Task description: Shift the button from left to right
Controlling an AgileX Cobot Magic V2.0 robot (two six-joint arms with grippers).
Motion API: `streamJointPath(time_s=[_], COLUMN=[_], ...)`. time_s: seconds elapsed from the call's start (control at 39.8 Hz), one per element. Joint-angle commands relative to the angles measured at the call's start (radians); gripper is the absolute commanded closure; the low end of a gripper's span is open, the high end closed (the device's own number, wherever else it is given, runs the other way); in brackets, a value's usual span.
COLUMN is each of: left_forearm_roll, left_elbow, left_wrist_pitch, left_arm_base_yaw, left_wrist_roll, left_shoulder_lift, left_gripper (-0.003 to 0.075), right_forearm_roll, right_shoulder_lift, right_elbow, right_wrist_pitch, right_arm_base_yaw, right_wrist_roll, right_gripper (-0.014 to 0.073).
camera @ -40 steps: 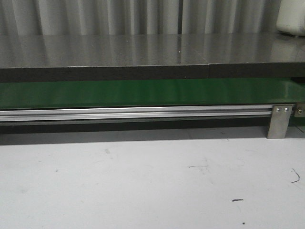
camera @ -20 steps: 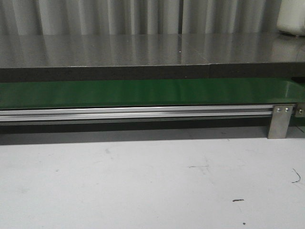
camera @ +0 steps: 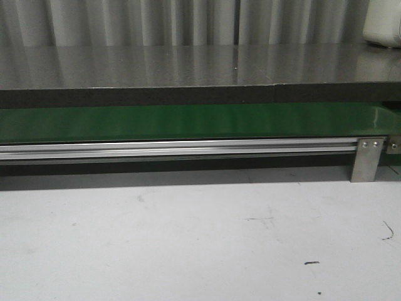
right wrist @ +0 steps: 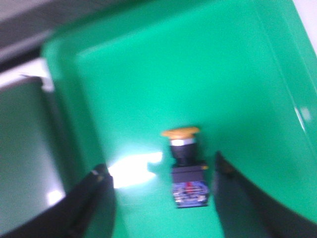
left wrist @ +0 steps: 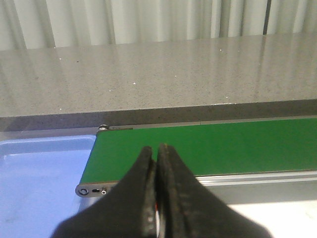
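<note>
Two black fingers of the right gripper (right wrist: 161, 171) stand spread apart, the button (right wrist: 185, 166) lying blurred between them in a green tray (right wrist: 163, 69), untouched. The left gripper (left wrist: 157, 163) is pressed closed, empty, over the green belt (left wrist: 223, 146); a blue tray (left wrist: 39, 168) is cut off beside it.

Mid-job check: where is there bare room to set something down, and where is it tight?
Free: the green belt between the dark grey counter and the aluminium rail; the white tabletop in front; the blue tray off the belt's end. Crowded: in the green tray, the orange-capped button lies between the right gripper's open fingers.
</note>
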Motion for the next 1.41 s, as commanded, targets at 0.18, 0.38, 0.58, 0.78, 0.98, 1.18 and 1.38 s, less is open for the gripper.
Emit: streamJointPath(time_s=[0.18, 0.38, 0.58, 0.78, 0.98, 1.18, 1.38], left_forearm_roll=[-0.012, -0.012, -0.012, -0.012, -0.012, -0.012, -0.012], left_elbow=[-0.024, -0.024, -0.024, -0.024, -0.024, -0.024, -0.024], left_wrist_pitch=[-0.082, -0.082, -0.082, -0.082, -0.082, -0.082, -0.082], left_arm_base_yaw=[-0.008, -0.008, -0.008, -0.008, -0.008, -0.008, -0.008], left_wrist_roll=[-0.004, -0.004, -0.004, -0.004, -0.004, -0.004, -0.004], left_shoulder_lift=[0.012, 0.012, 0.012, 0.012, 0.012, 0.012, 0.012], left_gripper=[0.0741, 0.0741, 0.0741, 0.0741, 0.0741, 0.0741, 0.0741], right_forearm_roll=[0.014, 0.014, 0.017, 0.028, 0.028, 0.028, 0.028], right_shoulder_lift=[-0.201, -0.312, -0.492, -0.697, -0.915, -1.176, -1.409], right_elbow=[-0.028, 0.046, 0.269, 0.527, 0.769, 0.972, 1.093], right_wrist_pitch=[0.043, 0.030, -0.087, -0.235, -0.347, -0.476, -0.504], right_arm_base_yaw=[0.153, 0.245, 0.315, 0.391, 0.413, 0.413, 0.413], right_wrist_roll=[-0.047, -0.057, -0.090, -0.105, -0.106, -0.106, -0.106], right_gripper=[0.0562, 0.0662, 0.0662, 0.0662, 0.0662, 0.0662, 0.0662])
